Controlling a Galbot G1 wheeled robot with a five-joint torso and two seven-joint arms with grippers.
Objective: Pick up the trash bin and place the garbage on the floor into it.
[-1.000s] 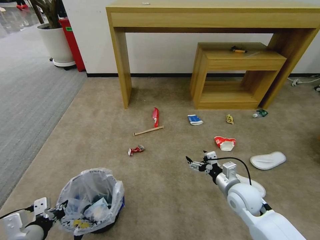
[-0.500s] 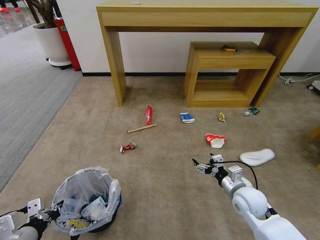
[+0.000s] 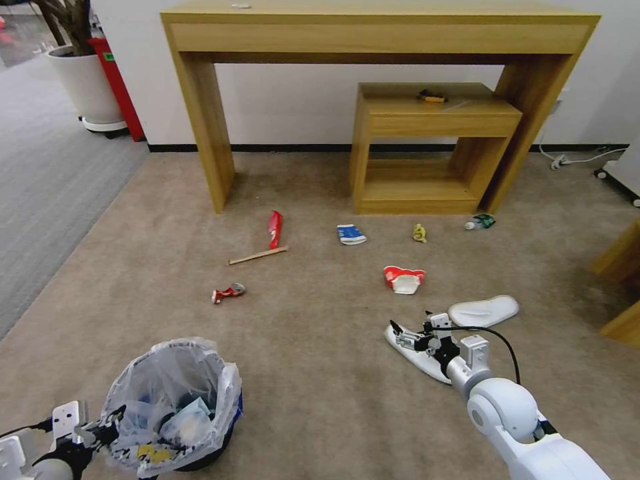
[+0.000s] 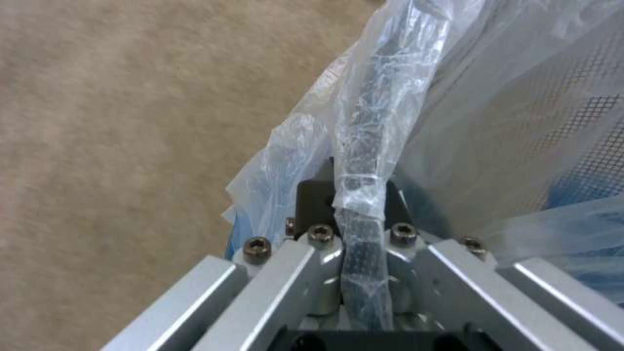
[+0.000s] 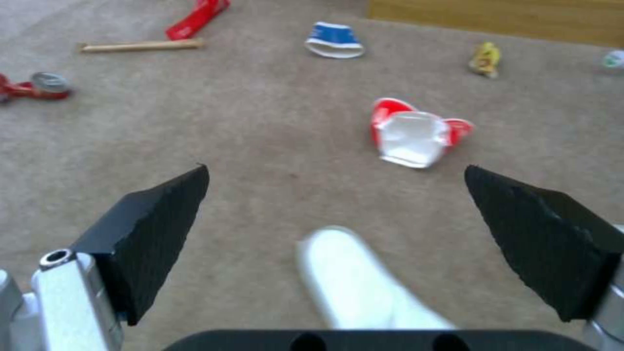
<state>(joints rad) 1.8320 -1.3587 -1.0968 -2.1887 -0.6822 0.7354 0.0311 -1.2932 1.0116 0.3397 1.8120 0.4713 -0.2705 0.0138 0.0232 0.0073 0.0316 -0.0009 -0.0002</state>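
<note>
Beige carpet [image 3: 320, 373], littered. Left gripper [image 4: 354, 219] pinching black bag-lined trash bin [image 3: 175, 407]; right gripper [image 5: 338, 234] spread above white slipper [image 5: 354, 282]. Next, probably: lowering, closing.

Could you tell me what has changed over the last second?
The whole head view has shifted, so the camera moved, not the litter. The right end effector, open, now hangs over the near slipper, which earlier lay hidden beneath the arm. The left end effector stays shut on the bin rim. The cup, can and stick lie as before.
</note>
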